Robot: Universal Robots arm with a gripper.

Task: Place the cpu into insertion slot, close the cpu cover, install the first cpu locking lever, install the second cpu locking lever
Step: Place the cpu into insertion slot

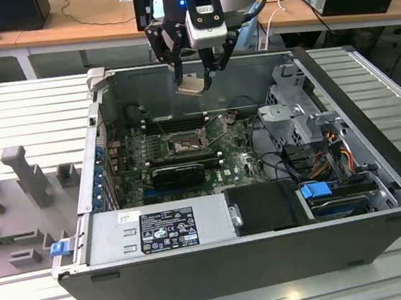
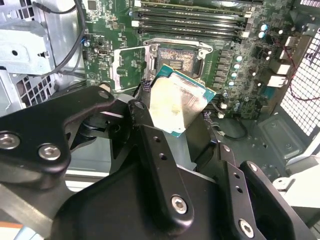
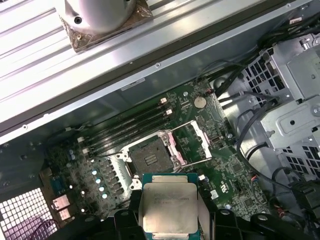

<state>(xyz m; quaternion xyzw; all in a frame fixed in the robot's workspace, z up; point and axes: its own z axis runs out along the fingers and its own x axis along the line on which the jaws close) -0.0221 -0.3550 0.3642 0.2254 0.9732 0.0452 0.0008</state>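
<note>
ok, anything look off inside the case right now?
Nothing looks damaged or spilled. The gripper holds the cpu above the board, and in the exterior view it looks slightly tilted, not flat. The insertion slot is bare, with the cpu cover swung open beside it.

The case [image 1: 221,271] lies on the counter [image 1: 22,112], with the board [image 1: 249,162] inside. The slot [image 1: 183,146] sits mid-board. The memory slots [image 1: 172,124] are just behind it, and the cover [image 3: 201,135] is open beside it. The cpu [image 1: 192,86] hangs between the tool's [image 1: 194,84] fingers, above the slot and apart from it.
</note>
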